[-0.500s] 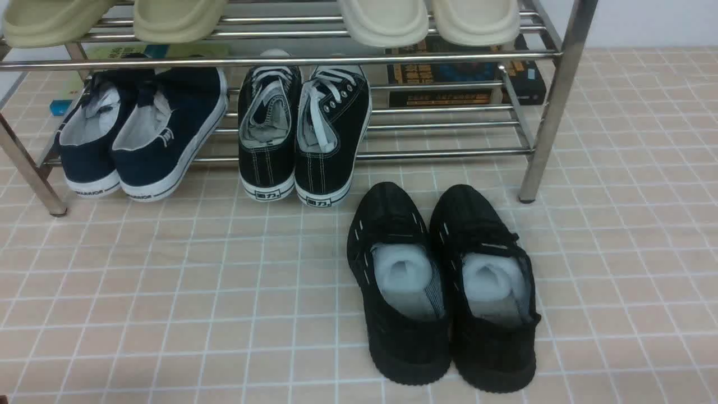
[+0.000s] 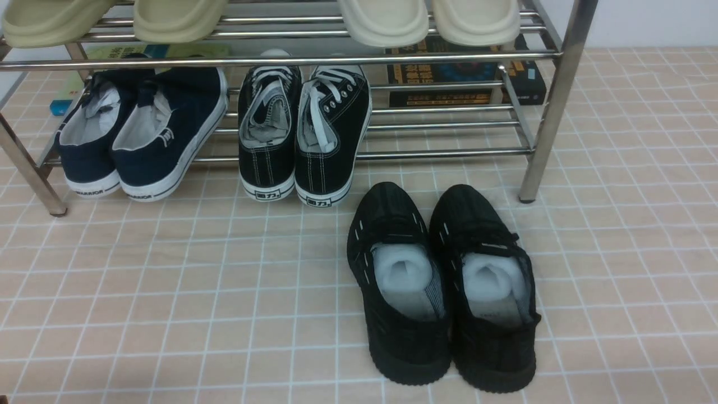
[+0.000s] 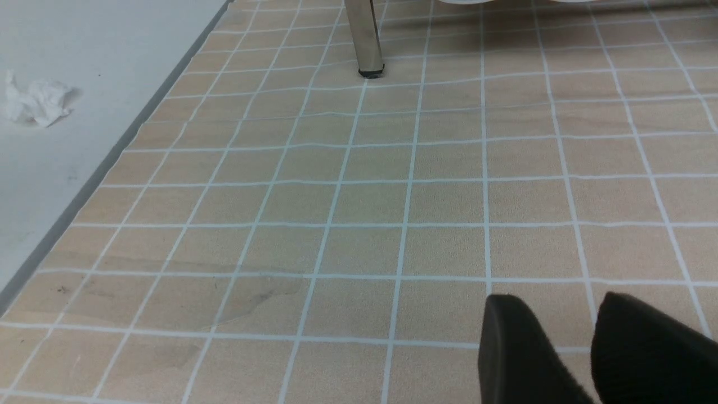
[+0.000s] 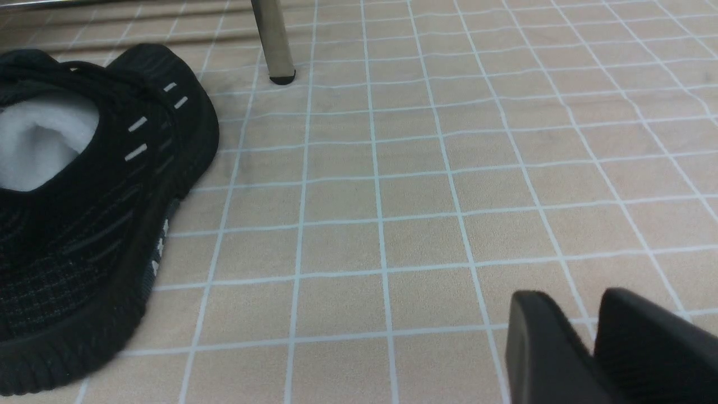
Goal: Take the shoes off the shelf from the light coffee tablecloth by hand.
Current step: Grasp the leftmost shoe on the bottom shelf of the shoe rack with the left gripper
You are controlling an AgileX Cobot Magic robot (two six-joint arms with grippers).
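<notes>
The navy-blue shoes lie as a pair at the left end of the shelf's lower tier, heels toward me, white soles over the front rod. The light coffee tablecloth covers the whole surface under the shelf. Neither gripper shows in the front view. My left gripper hovers low over bare cloth, open with nothing between its fingers, and a shelf leg stands far ahead of it. My right gripper is partly open and empty above the cloth, to the right of a black knit shoe.
Black lace-up sneakers sit beside the navy pair on the lower tier. A black knit pair stands on the cloth in front of the shelf. Pale slippers fill the top tier and books lie behind. Crumpled paper lies beyond the cloth's edge.
</notes>
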